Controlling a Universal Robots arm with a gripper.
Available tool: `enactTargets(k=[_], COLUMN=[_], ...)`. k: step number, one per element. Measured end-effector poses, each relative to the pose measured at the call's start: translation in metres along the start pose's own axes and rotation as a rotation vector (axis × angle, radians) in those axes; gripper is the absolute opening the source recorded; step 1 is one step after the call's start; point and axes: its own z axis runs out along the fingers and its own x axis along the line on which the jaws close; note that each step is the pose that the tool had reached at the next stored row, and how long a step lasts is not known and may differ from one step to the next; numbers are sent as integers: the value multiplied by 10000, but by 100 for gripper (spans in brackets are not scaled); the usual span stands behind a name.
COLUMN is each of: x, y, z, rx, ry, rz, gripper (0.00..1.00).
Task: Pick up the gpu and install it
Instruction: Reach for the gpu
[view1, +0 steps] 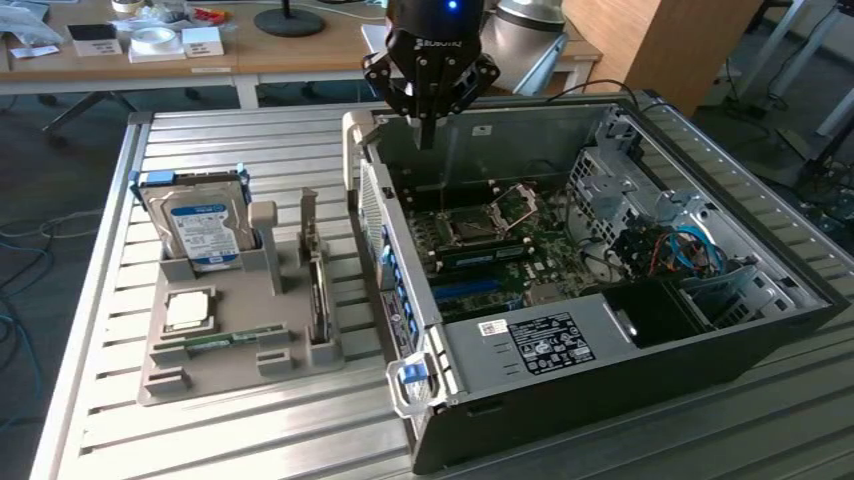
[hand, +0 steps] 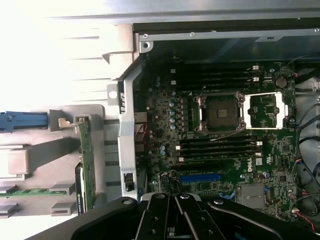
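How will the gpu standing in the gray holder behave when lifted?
The gpu is a thin rigid-looking card, likely stiff and light. Standing on edge in the gray holder, it may tip once freed. Its bare board looks fragile.

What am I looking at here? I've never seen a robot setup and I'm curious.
A robot arm's black gripper hangs over an open black computer case on a slatted metal table; its jaws are shut and hold nothing. One picture is from a camera off the arm, the other from its wrist, looking down at the green motherboard. Beside the case, a grey holder tray carries a silver hard drive and the gpu, a thin circuit card standing on edge.
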Motion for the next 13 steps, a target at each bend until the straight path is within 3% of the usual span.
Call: enactTargets(k=[13], x=[216], y=[-12], z=[-5], rx=[0], ry=[-1], rz=[0], gripper=[11])
